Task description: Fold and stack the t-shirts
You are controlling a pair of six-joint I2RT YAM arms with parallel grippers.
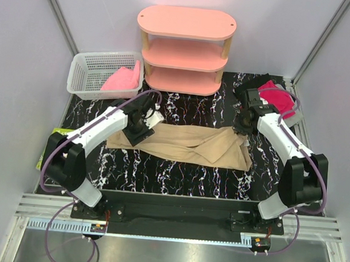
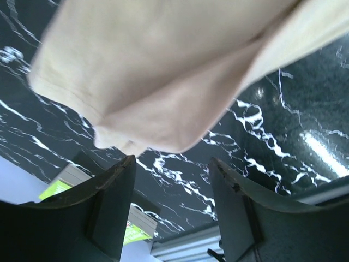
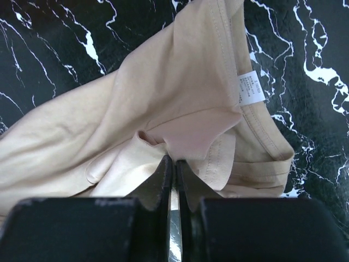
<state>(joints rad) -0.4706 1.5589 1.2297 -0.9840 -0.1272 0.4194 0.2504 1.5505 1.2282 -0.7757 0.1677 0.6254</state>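
Observation:
A large tan t-shirt (image 1: 186,144) lies crumpled flat across the middle of the black marble table. My left gripper (image 1: 140,128) hovers at its left end. In the left wrist view its jaws (image 2: 172,161) stand open with nothing between them, and the shirt's corner (image 2: 163,71) sits just beyond the tips. My right gripper (image 1: 243,125) is at the shirt's right end, shut on a pinched fold of the tan cloth (image 3: 174,159) near the white label (image 3: 251,87). A magenta-red t-shirt (image 1: 278,96) rests on dark cloth (image 1: 251,85) at the back right. A pink t-shirt (image 1: 123,79) lies in the basket.
A white mesh basket (image 1: 86,69) stands at the back left. A pink three-tier shelf (image 1: 184,47) stands at the back centre. A green-yellow item (image 1: 46,151) lies off the table's left edge. Grey walls close in on both sides.

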